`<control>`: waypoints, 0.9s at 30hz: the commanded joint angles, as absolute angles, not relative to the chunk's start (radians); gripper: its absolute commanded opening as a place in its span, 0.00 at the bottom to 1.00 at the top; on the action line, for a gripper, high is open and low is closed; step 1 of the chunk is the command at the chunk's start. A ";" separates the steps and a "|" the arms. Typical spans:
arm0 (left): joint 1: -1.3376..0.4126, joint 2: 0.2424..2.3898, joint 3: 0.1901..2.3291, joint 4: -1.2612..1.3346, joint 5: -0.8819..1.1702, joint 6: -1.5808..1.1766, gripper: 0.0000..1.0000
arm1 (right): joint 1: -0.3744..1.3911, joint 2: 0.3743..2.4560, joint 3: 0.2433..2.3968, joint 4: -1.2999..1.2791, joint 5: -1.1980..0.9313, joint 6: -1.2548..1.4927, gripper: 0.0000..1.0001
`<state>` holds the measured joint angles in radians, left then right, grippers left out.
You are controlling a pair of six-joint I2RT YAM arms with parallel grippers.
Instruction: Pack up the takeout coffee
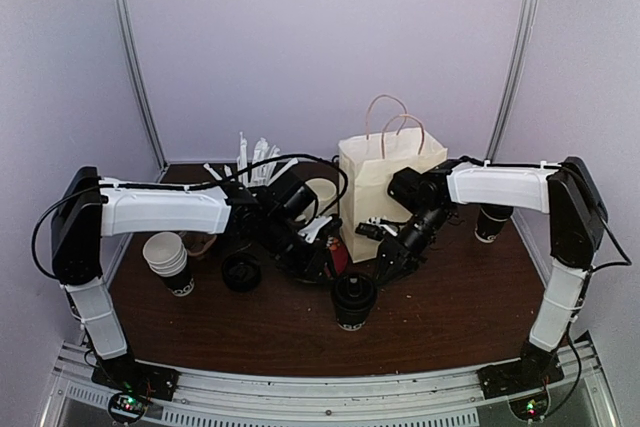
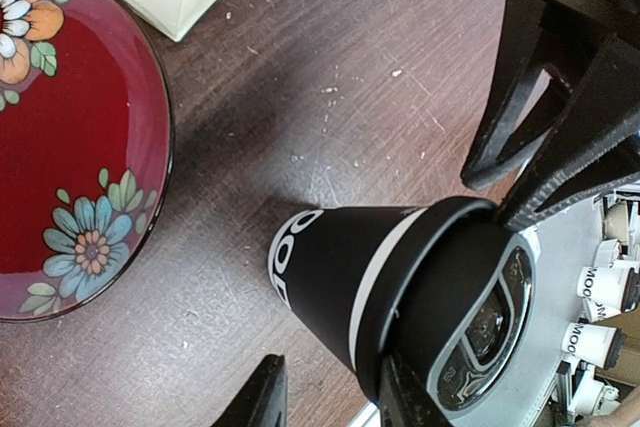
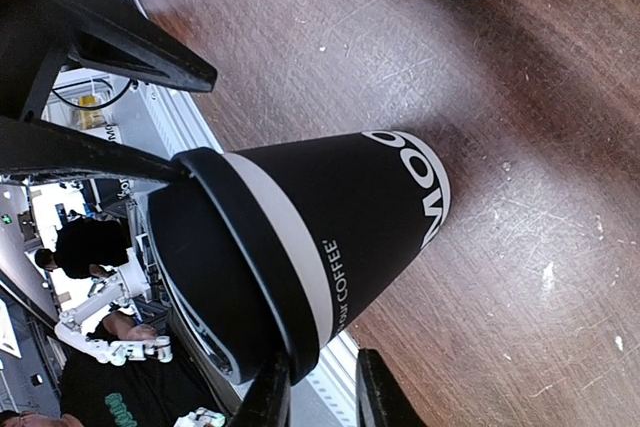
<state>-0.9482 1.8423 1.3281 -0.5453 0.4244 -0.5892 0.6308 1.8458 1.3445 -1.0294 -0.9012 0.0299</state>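
Honestly, that coffee cup [image 1: 353, 302] looks light and crushable, so grip just under its lid [image 2: 480, 317]; left jaws apart, right jaws apart too, how far unclear.

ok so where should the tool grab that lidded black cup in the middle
Take the lidded black cup around its wall just under the lid, coming in level from the side. It stands upright and widens upward, so the lid rim should keep it from slipping down; pinching the lid itself might pop it off.
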 commanded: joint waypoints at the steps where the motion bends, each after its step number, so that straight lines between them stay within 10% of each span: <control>1: -0.952 1.934 1.236 -0.697 0.182 -0.560 0.33 | 0.653 1.929 1.299 -0.940 -0.509 0.014 0.20; 27: -0.991 1.689 1.311 -0.492 0.231 -0.409 0.50 | 0.663 1.612 1.256 -0.938 -0.752 -0.209 0.52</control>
